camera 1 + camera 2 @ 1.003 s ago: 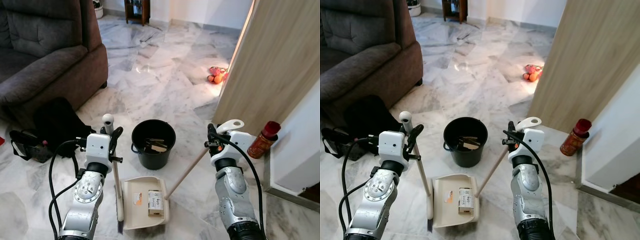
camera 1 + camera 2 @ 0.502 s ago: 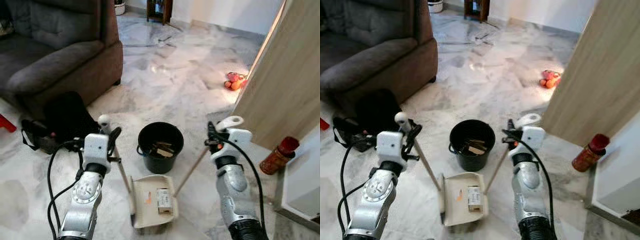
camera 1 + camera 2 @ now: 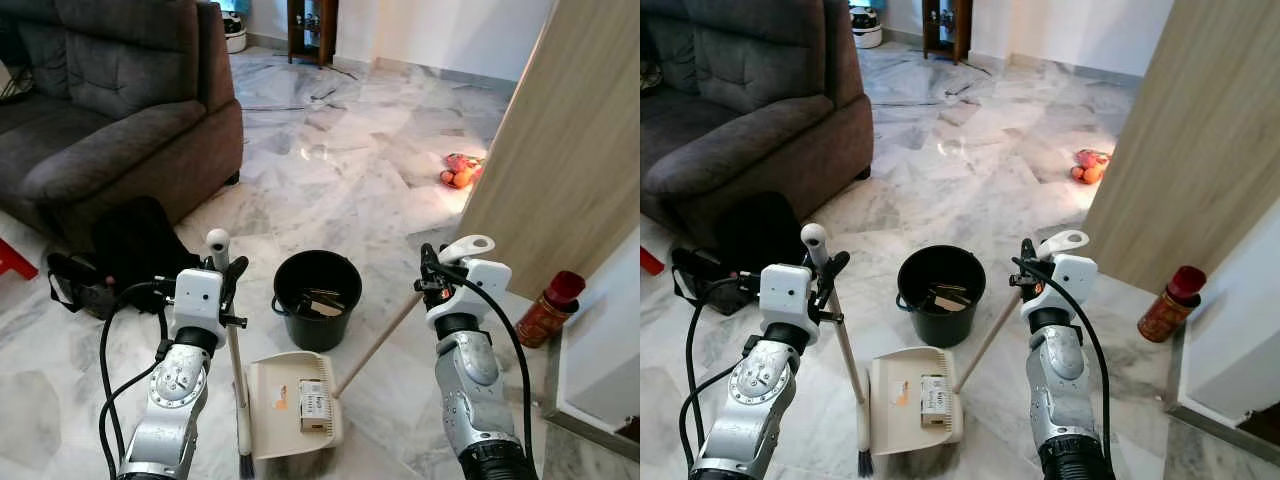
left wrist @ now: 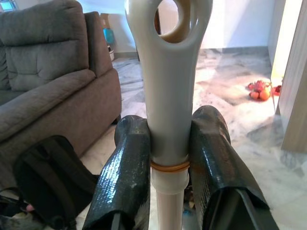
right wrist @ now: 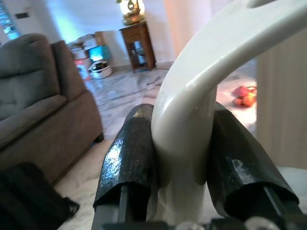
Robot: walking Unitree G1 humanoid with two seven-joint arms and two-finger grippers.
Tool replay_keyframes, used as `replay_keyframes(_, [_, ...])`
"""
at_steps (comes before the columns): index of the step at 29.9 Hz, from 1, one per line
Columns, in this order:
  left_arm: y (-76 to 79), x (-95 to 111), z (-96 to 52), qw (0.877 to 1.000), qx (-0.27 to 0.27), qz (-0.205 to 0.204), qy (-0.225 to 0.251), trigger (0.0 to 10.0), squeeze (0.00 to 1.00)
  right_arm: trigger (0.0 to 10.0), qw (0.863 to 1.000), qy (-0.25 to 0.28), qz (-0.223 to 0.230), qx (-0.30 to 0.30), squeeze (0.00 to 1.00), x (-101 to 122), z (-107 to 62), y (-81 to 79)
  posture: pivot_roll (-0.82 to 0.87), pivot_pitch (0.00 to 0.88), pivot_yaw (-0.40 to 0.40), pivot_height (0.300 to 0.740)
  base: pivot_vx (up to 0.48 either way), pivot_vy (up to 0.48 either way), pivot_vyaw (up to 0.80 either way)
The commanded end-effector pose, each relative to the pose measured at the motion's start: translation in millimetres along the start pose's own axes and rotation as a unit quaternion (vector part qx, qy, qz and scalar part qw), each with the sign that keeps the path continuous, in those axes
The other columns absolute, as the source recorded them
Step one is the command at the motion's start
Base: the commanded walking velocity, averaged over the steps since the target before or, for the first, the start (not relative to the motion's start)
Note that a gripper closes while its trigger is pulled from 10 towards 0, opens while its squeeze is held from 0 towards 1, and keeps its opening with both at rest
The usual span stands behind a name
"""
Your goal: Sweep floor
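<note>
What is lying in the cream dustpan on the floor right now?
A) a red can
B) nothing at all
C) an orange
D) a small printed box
D: a small printed box lies flat in the dustpan, in front of the black bucket.

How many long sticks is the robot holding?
2. The broom handle stands in the left gripper; the dustpan handle slants from the right gripper down to the dustpan.

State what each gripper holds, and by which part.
Left gripper: cream plastic broom, near its handle top. Right gripper: cream long-handled dustpan, at its curved handle end.
</note>
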State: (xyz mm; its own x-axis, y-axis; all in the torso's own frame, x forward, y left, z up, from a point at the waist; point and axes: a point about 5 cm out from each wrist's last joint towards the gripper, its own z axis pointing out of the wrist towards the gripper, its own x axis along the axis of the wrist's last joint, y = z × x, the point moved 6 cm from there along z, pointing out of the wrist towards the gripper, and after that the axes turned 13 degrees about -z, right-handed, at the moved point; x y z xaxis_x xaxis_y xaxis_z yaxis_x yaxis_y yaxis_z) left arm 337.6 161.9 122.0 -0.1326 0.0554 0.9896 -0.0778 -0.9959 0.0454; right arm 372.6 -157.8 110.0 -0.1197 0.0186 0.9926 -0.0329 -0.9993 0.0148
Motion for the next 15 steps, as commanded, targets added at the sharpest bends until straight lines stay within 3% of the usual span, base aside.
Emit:
replay_keyframes(1, [-14.0, 7.3, -9.9, 0.999, 0.016, 0.041, 0.021, 10.0, 0.0, 10.0, 0.998, 0.059, 0.014, -0.019, 0.0, 35.8, 7.4, 6.4, 0.13, 0.056, -0.007, 0.74, 0.0, 0.0, 0.0])
replay_keyframes(7, [-22.2, -0.9, -19.1, 0.997, 0.027, 0.067, 0.011, 10.0, 0.0, 10.0, 0.997, 0.074, 0.015, -0.029, 0.0, 46.4, 9.5, 8.6, 0.13, 0.06, -0.003, 0.74, 0.0, 0.0, 0.0])
replay_keyframes(12, [-33.1, -19.0, -29.5, 0.996, 0.046, 0.08, -0.015, 10.0, 0.0, 10.0, 0.992, 0.121, 0.021, -0.016, 0.0, 78.3, 11.6, 4.5, 0.13, 0.067, -0.006, 0.74, 0.0, 0.0, 0.0])
replay_keyframes(15, [-34.1, -21.6, -30.0, 0.996, 0.048, 0.079, -0.019, 10.0, 0.0, 10.0, 0.991, 0.131, 0.017, -0.009, 0.0, 85.5, 11.4, 3.9, 0.13, 0.072, -0.006, 0.74, 0.0, 0.0, 0.0])
